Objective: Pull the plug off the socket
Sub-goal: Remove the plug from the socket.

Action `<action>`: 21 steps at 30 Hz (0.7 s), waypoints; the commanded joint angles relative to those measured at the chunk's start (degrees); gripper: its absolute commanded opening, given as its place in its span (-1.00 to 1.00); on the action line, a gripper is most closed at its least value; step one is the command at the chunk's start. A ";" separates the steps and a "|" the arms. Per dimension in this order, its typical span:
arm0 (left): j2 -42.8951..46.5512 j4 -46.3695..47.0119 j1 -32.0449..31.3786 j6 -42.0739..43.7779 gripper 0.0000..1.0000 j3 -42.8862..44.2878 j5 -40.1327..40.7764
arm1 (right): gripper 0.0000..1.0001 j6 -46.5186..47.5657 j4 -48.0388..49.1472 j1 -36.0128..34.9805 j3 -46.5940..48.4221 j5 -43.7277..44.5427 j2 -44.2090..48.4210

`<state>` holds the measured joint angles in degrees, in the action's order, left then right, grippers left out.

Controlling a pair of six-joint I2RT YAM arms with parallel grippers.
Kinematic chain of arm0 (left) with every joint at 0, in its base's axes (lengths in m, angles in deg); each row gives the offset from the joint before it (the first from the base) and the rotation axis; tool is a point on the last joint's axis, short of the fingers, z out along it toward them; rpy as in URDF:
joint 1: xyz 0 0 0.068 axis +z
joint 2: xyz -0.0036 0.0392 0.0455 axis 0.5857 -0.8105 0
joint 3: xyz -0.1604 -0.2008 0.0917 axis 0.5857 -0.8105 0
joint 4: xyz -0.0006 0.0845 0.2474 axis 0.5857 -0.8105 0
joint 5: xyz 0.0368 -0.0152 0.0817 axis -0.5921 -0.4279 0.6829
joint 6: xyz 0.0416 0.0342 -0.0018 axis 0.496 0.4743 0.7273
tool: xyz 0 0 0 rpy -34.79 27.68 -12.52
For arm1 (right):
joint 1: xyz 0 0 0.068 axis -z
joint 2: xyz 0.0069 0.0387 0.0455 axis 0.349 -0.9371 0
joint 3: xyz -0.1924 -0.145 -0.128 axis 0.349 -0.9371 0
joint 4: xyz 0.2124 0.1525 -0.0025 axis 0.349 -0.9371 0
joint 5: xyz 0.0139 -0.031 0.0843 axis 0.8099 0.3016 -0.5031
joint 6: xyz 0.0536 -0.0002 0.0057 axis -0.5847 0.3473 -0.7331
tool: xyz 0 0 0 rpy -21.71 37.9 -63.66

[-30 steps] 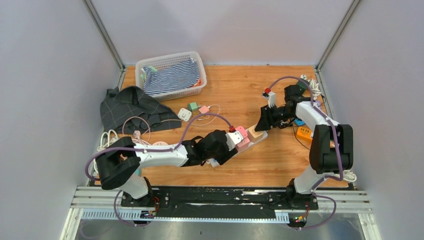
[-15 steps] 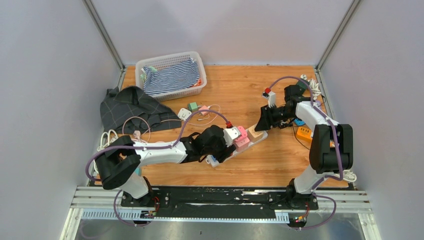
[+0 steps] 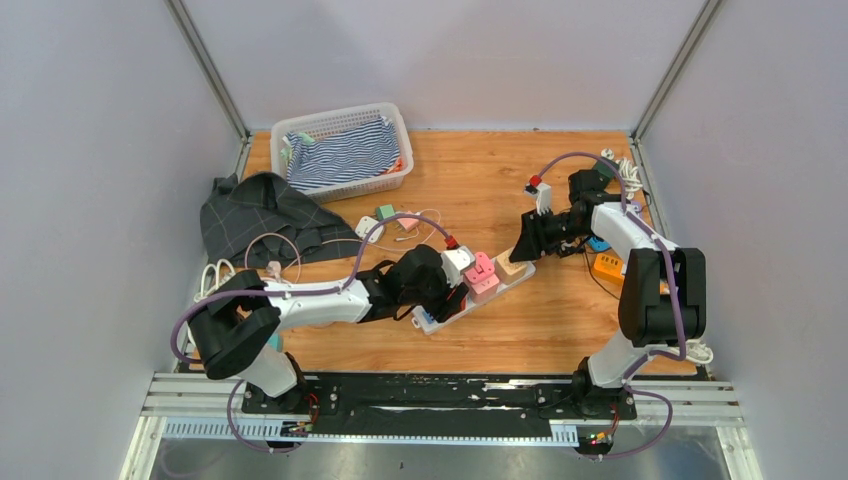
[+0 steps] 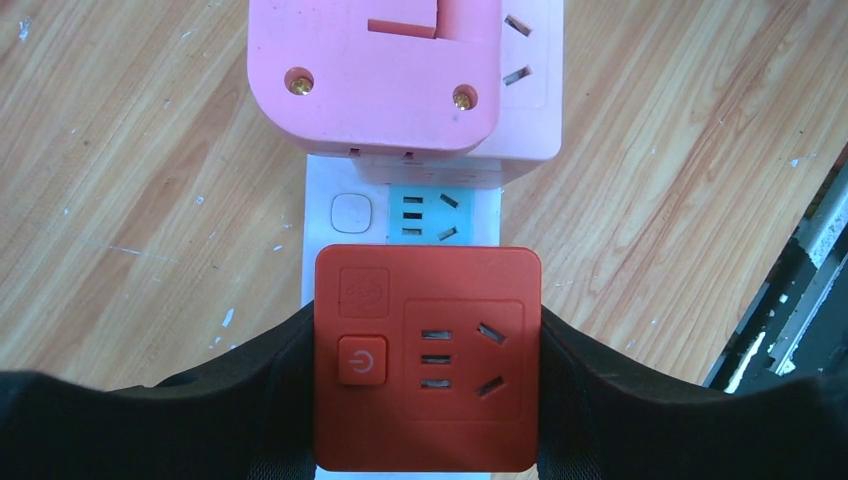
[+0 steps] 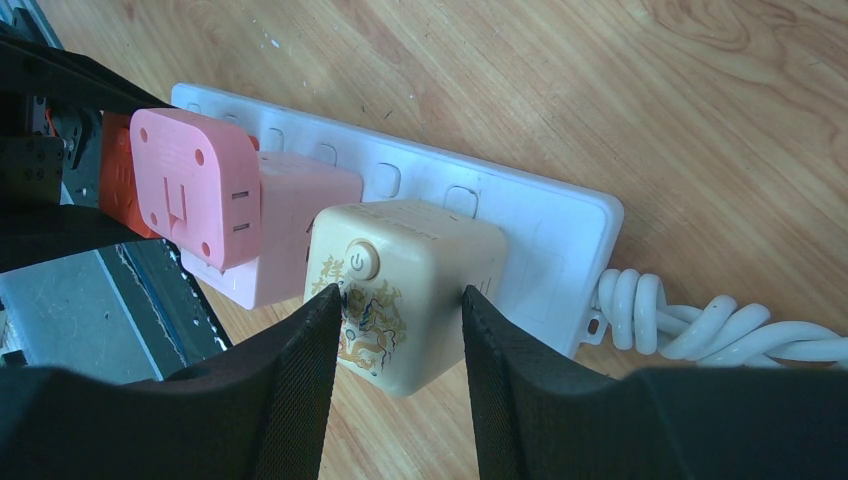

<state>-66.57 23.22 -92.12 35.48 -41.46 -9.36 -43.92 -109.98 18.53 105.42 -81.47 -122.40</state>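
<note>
A white power strip point(image 3: 445, 315) lies slantwise on the wooden table, carrying several cube plugs. My left gripper point(image 3: 455, 270) point(image 4: 428, 400) is shut on the red cube plug point(image 4: 428, 360), one finger pressing each side. A bare teal socket point(image 4: 420, 215) shows just beyond it on the strip point(image 4: 320, 215). Whether its prongs are out of the strip is hidden. Two pink plugs point(image 4: 375, 80) point(image 5: 190, 185) sit farther along. At the strip's far end point(image 5: 540, 215), my right gripper point(image 3: 522, 250) point(image 5: 395, 330) is shut on the cream plug point(image 5: 400, 290) with the dragon print.
A white basket point(image 3: 335, 112) with striped cloth stands at the back left, a grey plaid cloth point(image 3: 265, 215) beside it. Small loose plugs point(image 3: 385, 215) lie mid-table. The strip's coiled white cable point(image 5: 700, 320) runs right. An orange plug point(image 3: 607, 265) sits by the right edge.
My left gripper has turned a little, still shut on the red plug. The right arm has stayed on the cream plug.
</note>
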 commanded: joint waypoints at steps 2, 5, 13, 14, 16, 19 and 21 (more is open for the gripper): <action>-0.57 0.43 -1.73 2.51 -1.00 -1.91 4.70 | -0.04 2.29 -2.55 -0.03 -1.77 8.54 -2.99; -1.14 0.41 -3.65 4.37 -1.00 -1.95 7.73 | -0.04 2.29 -2.54 0.03 -1.78 8.70 -3.14; -0.02 0.75 -0.64 -1.18 -1.00 -2.05 2.21 | -0.04 2.31 -2.55 -0.08 -1.71 8.98 -3.41; 0.16 0.96 0.33 -2.27 -1.00 -2.11 0.25 | -0.04 2.31 -2.55 -0.06 -1.70 8.98 -3.46; 0.83 1.44 1.52 -3.51 -1.00 -2.51 -1.98 | -0.04 2.31 -2.57 -0.19 -1.70 9.06 -3.47; 1.94 1.66 2.16 -4.48 -1.00 -2.68 -3.64 | -0.04 2.25 -2.55 -0.28 -1.70 9.23 -3.56; 2.52 1.66 2.34 -5.10 -1.00 -2.57 -4.11 | -0.04 2.31 -2.63 -0.44 -1.70 9.40 -3.65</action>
<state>-65.76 25.31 -91.05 34.43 -42.95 -10.76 -44.18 -110.13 18.55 105.60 -81.49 -122.70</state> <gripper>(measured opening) 0.622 0.487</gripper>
